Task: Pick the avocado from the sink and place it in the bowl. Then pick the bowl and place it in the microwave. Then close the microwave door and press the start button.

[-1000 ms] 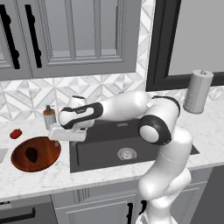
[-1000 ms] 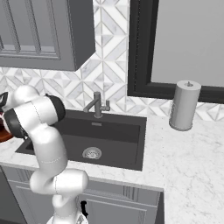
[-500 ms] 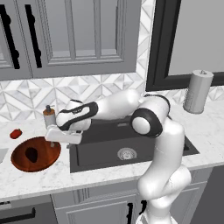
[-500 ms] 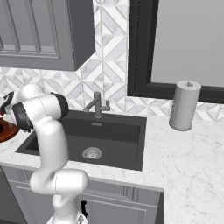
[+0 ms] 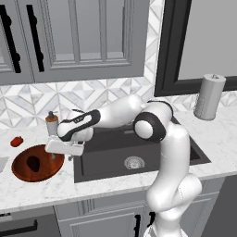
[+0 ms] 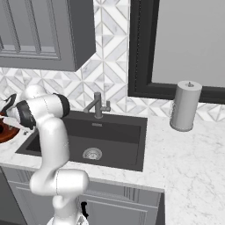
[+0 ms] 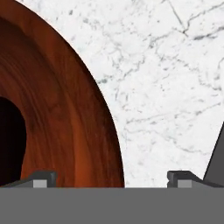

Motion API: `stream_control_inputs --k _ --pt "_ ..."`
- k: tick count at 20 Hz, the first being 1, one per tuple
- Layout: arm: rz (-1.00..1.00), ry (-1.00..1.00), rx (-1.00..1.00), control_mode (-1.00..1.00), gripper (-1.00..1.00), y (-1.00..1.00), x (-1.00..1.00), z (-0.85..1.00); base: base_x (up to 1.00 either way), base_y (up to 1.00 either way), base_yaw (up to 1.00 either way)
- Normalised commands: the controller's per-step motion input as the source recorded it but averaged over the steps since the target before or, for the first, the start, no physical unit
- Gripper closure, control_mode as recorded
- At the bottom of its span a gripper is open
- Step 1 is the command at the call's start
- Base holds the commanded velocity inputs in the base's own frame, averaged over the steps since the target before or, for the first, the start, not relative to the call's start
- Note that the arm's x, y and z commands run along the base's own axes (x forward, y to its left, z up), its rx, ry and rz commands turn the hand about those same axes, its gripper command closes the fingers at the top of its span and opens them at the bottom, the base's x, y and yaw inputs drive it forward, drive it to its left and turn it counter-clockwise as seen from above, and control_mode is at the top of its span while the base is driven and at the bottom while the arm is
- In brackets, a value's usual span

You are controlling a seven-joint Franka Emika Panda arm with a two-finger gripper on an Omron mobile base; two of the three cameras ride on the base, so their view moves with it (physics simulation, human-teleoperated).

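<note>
The reddish-brown wooden bowl (image 5: 44,170) sits on the marble counter left of the sink (image 5: 157,139). The near-black avocado (image 5: 33,163) lies inside it. In the hand view the bowl (image 7: 65,122) takes up the left side, with the avocado (image 7: 8,140) as a dark patch at the left edge. My gripper (image 5: 61,157) hangs low over the bowl's right rim. It is open (image 7: 111,177), its fingertips (image 7: 43,177) wide apart, with the rim running between them. The microwave is out of view.
A small red item (image 5: 17,141) and a brown bottle (image 5: 52,122) stand behind the bowl. The grey faucet (image 6: 97,105) rises behind the basin, and a paper towel roll (image 5: 209,97) stands on the right counter. Cabinets hang above.
The hand has dropped a little lower and shifted slightly left, closer to the bowl's right rim. The avocado has stayed in the bowl.
</note>
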Motion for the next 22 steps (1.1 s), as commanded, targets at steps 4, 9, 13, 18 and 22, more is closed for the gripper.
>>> stream_control_inputs --k 4,9,13,18,22 --pt "0.0 0.0 0.0 -1.0 1.0 0.07 0.0 -0.26 0.0 0.0 0.0" --pt "0.0 0.0 0.0 -1.0 1.0 0.0 0.0 -0.03 0.0 0.0 0.0" --pt "0.0 0.0 0.0 -1.0 1.0 0.0 0.0 0.0 0.0 0.0 0.0" --pt "-0.12 -0.07 0.03 -1.0 1.0 -0.13 -0.1 0.28 0.0 0.0 0.0" --pt "-0.35 -0.06 0.09 -1.0 1.0 -0.3 -0.12 0.45 0.0 0.0 0.0"
